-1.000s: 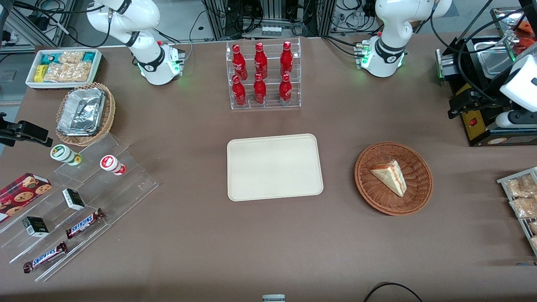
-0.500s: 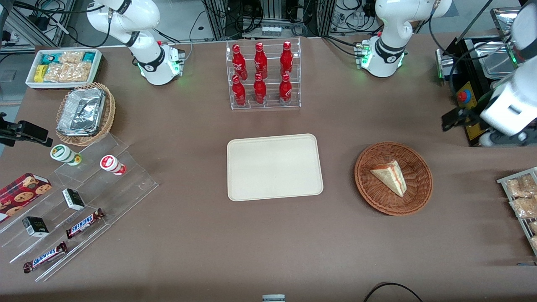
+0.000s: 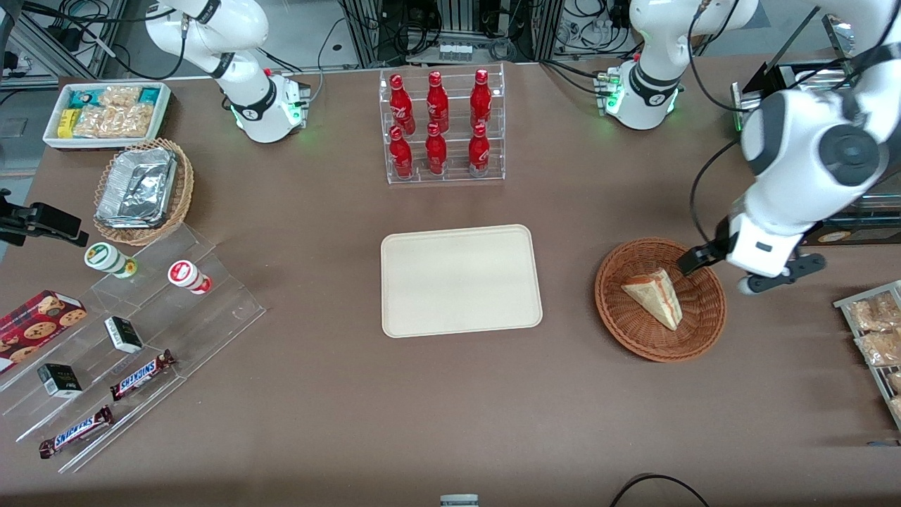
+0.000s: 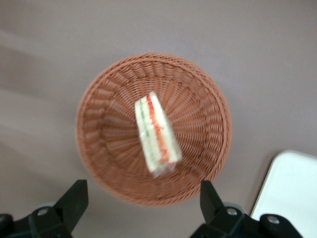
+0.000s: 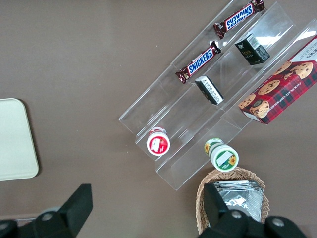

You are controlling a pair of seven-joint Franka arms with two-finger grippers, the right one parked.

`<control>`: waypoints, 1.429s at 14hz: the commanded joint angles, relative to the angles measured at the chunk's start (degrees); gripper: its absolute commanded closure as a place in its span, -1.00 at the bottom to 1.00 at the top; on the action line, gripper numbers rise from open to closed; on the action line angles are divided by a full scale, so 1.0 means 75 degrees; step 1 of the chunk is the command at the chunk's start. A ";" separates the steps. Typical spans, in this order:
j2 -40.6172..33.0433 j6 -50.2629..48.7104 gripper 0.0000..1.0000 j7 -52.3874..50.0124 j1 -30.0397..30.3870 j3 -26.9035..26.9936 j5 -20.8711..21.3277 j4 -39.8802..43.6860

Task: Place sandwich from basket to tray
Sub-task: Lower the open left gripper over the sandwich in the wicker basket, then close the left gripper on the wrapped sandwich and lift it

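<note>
The sandwich (image 3: pixel 653 296) lies on its side in the round wicker basket (image 3: pixel 660 338), which sits on the brown surface (image 3: pixel 450 408) toward the working arm's end, with the cream tray (image 3: pixel 461 280) just beside it and bare. The end effector (image 4: pixel 143 201) hangs above the basket with its fingers (image 4: pixel 73 198) spread wide and nothing between them, apart from both the sandwich and the wicker. In the wrist view the wedge sits almost centred between the two fingers, so it lies nearly straight below the end effector. Its long axis, from the narrow tip to the broad crust end, runs roughly across the line joining the fingers, tilted a little off square. That looks like a favourable lie: closing would press the fingers on the two flat bread faces rather than on the ends. The step at hand appears to be the descent into the basket, perhaps with a small wrist turn to square up.
</note>
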 commanded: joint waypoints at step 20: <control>0.1206 0.4095 1.00 -0.1634 -0.0008 -0.0028 0.0167 -0.2057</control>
